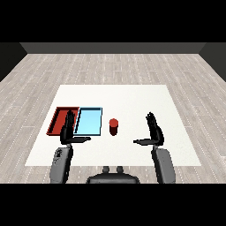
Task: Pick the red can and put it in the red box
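Here the white worktop (132, 95) carries two shallow trays side by side toward its left: the red tray (58, 115) at the far left, and the light blue tray (90, 119) touching it on the right. Both trays look bare inside, as far as the left arm lets one see. Around the worktop lies a pale wood-plank floor (110, 66).

The left hand (69, 130) stands upright over the seam between the two trays, near their closer edge, fingers straight and pointing away, thumb stretched out to the right. It holds nothing. Part of the red tray is hidden behind this hand.

The right hand (153, 130) hangs over bare worktop well to the right, likewise upright with straight fingers and its thumb pointing left toward the middle. It too holds nothing.

Between the hands, just right of the light blue tray and apart from it, stands the red can (113, 127). It is a small upright cylinder, dark red on its side with a brighter red top, and it rests on the worktop outside both trays. The blue tray lies between the can and the red tray. Neither hand touches the can; it sits about midway between them.
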Controlling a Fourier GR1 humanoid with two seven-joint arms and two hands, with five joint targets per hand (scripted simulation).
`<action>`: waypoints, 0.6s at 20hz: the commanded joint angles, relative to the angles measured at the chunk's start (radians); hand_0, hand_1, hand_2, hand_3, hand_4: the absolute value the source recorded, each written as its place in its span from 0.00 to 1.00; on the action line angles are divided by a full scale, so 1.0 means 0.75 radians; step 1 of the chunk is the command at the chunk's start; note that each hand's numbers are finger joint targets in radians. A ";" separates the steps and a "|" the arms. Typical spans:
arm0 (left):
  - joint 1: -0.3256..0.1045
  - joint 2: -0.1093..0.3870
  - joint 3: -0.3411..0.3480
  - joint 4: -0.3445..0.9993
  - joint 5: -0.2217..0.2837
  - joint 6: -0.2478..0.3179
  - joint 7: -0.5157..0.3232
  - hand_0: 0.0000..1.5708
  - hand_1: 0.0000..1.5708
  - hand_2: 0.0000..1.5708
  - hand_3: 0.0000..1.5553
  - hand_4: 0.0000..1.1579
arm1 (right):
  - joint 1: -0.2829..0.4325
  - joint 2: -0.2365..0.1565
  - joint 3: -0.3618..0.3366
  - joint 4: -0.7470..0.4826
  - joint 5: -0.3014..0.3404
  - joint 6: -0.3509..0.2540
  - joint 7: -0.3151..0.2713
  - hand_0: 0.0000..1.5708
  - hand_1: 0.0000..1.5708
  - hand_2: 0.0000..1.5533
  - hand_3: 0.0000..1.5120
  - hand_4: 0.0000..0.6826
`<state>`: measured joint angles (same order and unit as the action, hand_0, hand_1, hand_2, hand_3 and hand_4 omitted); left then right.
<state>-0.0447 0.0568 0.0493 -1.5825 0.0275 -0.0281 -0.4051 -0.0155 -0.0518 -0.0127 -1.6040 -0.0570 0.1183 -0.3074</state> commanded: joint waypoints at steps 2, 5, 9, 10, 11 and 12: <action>-0.042 -0.020 0.011 0.099 -0.024 0.035 -0.053 0.00 0.00 0.00 0.00 0.00 | -0.166 0.065 0.033 0.165 0.031 -0.061 0.021 0.00 0.00 0.00 0.00 0.00; -0.054 -0.023 -0.009 0.036 -0.038 0.048 -0.001 0.00 0.00 0.00 0.00 0.00 | -0.153 0.067 0.033 0.170 0.009 -0.062 0.059 0.00 0.00 0.00 0.00 0.00; -0.014 0.001 0.028 0.046 0.016 -0.002 -0.024 0.00 0.00 0.00 0.00 0.00 | -0.291 0.068 0.143 0.380 -0.075 -0.185 -0.025 0.00 0.00 0.00 0.00 0.00; 0.003 -0.043 -0.020 0.048 -0.016 0.032 -0.026 0.00 0.00 0.00 0.00 0.00 | -0.218 0.068 0.075 0.329 -0.047 -0.110 -0.025 0.00 0.00 0.00 0.00 0.00; -0.017 0.032 0.058 0.078 0.046 -0.043 -0.046 0.00 0.00 0.00 0.00 0.00 | -0.236 0.069 0.116 0.326 -0.126 -0.118 -0.031 0.00 0.00 0.00 0.00 0.00; 0.036 -0.016 -0.006 0.001 0.001 0.000 -0.024 0.00 0.00 0.00 0.00 0.00 | -0.212 0.056 0.059 0.251 -0.090 -0.064 0.046 0.00 0.00 0.00 0.00 0.00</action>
<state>-0.0470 0.0526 0.0574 -1.5528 0.0288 -0.0264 -0.4256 -0.1697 -0.0073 0.0418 -1.4077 -0.1053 0.0470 -0.3019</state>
